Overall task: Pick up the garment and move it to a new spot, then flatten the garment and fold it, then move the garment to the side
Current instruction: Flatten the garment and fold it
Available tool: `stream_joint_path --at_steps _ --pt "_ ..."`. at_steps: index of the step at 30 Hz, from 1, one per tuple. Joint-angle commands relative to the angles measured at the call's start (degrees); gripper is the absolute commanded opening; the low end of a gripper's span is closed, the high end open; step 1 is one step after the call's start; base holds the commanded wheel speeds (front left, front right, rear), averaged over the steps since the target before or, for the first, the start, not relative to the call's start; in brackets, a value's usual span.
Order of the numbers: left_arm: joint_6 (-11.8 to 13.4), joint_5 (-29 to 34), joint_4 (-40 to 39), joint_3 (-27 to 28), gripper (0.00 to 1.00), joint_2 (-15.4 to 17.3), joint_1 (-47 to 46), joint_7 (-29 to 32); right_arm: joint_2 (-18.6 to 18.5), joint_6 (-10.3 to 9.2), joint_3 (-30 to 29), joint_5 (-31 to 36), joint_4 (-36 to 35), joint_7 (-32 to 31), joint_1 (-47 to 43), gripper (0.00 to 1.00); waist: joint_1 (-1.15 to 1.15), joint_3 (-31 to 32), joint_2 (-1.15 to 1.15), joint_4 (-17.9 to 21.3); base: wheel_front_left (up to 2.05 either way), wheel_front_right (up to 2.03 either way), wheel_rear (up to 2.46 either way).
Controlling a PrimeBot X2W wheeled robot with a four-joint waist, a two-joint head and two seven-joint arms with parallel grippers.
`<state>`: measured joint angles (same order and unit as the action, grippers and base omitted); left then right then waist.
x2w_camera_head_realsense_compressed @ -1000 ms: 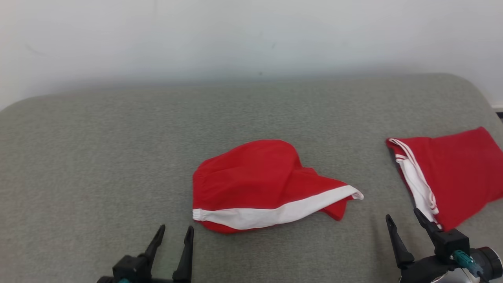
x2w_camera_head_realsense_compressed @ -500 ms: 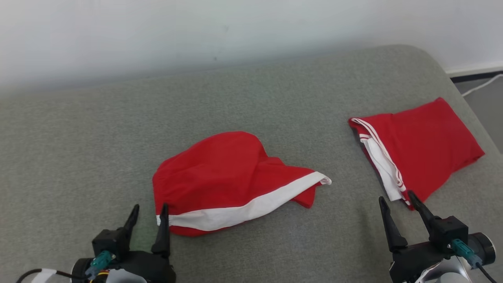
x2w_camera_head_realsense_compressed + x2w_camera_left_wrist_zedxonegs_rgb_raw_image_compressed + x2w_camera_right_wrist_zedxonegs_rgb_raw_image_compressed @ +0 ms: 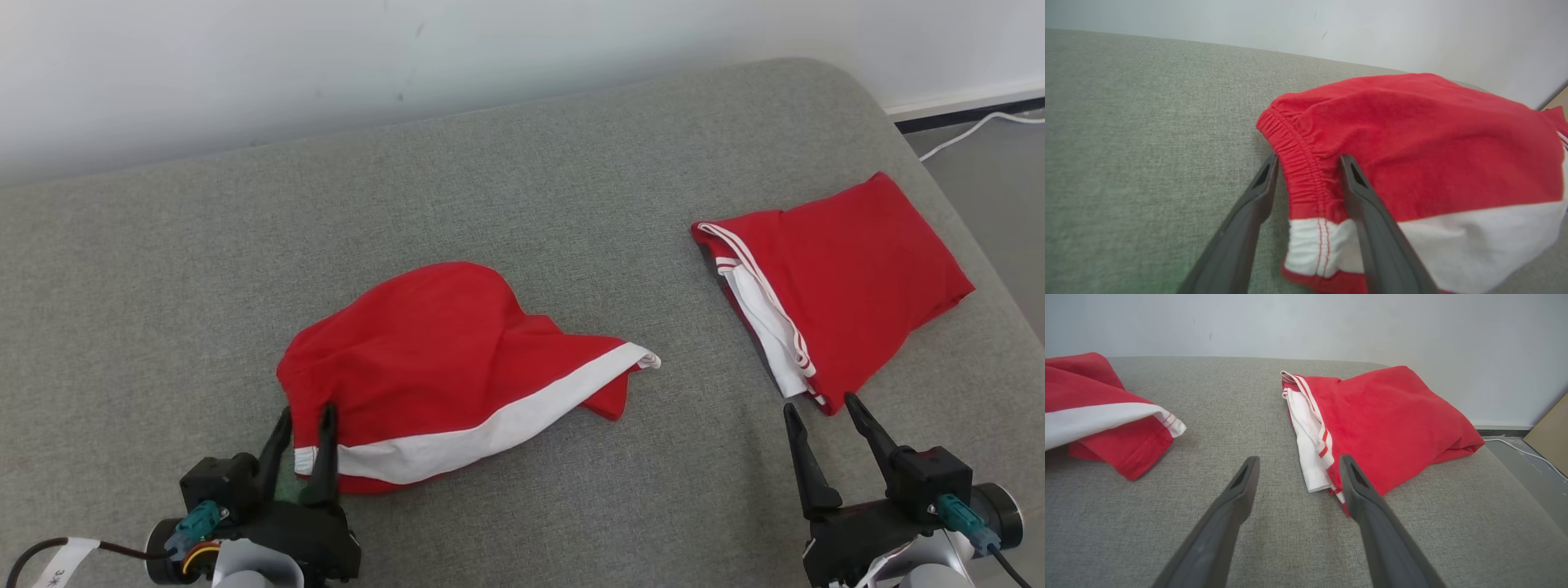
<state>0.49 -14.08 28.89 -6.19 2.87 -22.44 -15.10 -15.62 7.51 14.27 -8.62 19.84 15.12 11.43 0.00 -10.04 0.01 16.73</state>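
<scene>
Holding the left claw [image 3: 306, 411] wide around the stretchy edge of the crumpled red-and-white cloth shorts [image 3: 441, 351], mid soft grey couch [image 3: 571, 204], maybe not touching, ready to pinch, with right claw [image 3: 818, 402] wide too.

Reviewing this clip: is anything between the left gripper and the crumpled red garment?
Nothing visible does. The left gripper has its open fingers astride the crumpled garment at its elastic waistband, with bare grey cushion beside it. The folded red garment lies apart to the right, near the open right gripper.
</scene>
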Motion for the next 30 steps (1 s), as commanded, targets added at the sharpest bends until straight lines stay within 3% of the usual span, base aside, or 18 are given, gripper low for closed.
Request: stream_joint_path --at_steps 1,2,9,16,28,29,30 --pt "-0.3 0.4 0.1 -0.1 0.24 0.1 -0.3 -0.1 0.4 -0.05 0.0 -0.3 0.2 0.0 0.5 1.00 0.00 0.0 -0.01 0.1 0.00 0.00 0.00" --pt "-0.3 0.5 0.3 -0.1 0.00 0.1 -0.4 -0.1 0.5 -0.05 0.0 -0.4 0.2 0.0 0.6 1.00 0.00 0.0 -0.01 0.1 0.00 0.00 0.00" --pt "0.7 2.0 -4.5 2.0 0.00 0.1 -0.3 -0.1 0.7 -0.05 -0.9 -0.8 -0.5 0.0 0.4 1.00 0.00 -0.2 -0.01 -0.8 0.00 0.00 0.00" --pt "2.6 5.0 -9.1 8.6 0.00 0.1 2.7 -0.1 0.9 -0.05 -1.8 -0.3 -1.6 0.0 0.0 1.00 0.00 0.2 -0.01 -3.2 0.00 0.00 0.00" --pt "0.2 7.9 -6.8 15.8 0.00 0.3 7.1 -0.1 1.9 -0.05 -0.4 -1.0 -3.0 0.0 0.6 1.00 0.00 1.5 -0.01 -5.2 0.00 0.00 0.00" --pt "0.3 8.0 -6.3 15.9 0.04 0.3 7.6 -0.1 2.0 -0.05 -0.1 -1.0 -3.1 0.0 0.6 1.00 0.00 1.9 -0.01 -5.5 0.00 0.00 0.00" --pt "0.5 8.1 -5.6 15.8 0.24 0.2 7.9 -0.1 2.0 -0.05 0.2 -1.0 -3.1 0.0 0.4 1.00 0.00 2.3 -0.01 -5.8 0.00 0.00 0.00"
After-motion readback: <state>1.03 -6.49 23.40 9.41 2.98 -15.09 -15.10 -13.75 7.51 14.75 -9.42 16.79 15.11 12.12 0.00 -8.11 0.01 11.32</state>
